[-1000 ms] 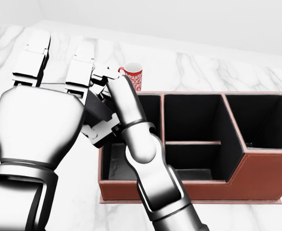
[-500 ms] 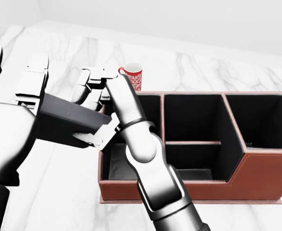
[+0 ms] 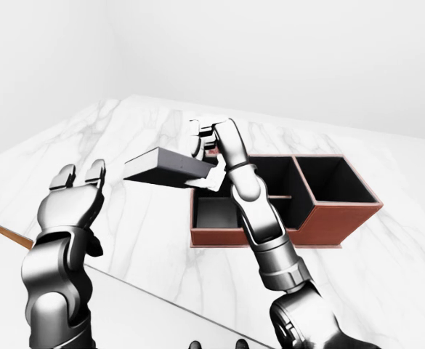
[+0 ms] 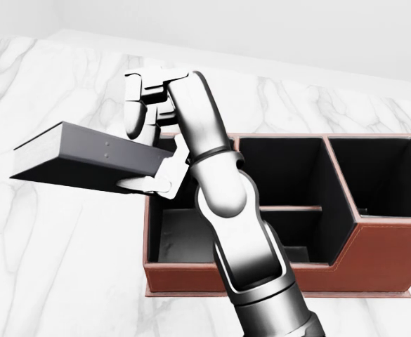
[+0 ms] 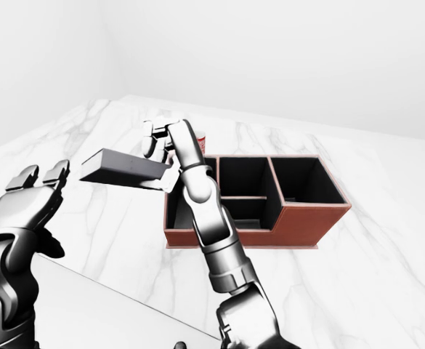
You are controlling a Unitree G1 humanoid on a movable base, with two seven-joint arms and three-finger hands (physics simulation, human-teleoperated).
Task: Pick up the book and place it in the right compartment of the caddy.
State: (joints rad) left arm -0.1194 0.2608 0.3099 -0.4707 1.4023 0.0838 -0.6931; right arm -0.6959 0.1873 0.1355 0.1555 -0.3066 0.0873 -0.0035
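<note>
Already the book is clamped in the right hand, held above the marble just left of the caddy. Left hand is spread, holding nothing. Carry to the right compartment remains.

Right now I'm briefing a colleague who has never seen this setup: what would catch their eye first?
The dark grey book, held level in the air by the right robot hand, left of centre in the head view. Next, the brown caddy with black compartments on the marble table, at right. The left robot hand stands open and apart at the left-eye view's left.
</note>
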